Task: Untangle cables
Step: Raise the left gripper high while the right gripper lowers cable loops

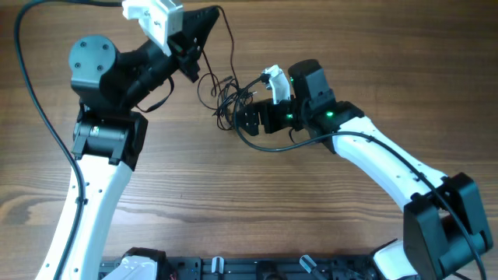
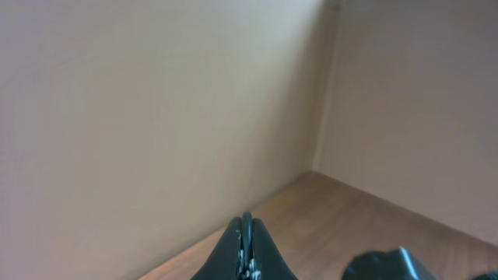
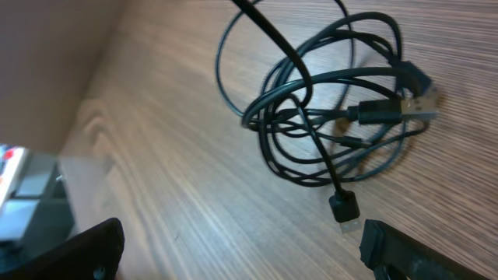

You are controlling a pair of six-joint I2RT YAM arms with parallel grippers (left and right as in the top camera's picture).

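Observation:
The cables are a loose tangle of thin black cords on the wooden table, between the two arms. In the right wrist view the cables show as overlapping loops, with one USB plug near my fingers and another plug at the coil's right. My left gripper is raised at the back, shut on one strand that runs down into the tangle. In the left wrist view the left gripper pinches a thin black cord. My right gripper is open just to the right of the tangle, and in its wrist view the right gripper holds nothing.
A thick black arm cable curves along the left side. Another arm cable loops under the right wrist. A beige wall stands behind the table. A black rail runs along the front edge.

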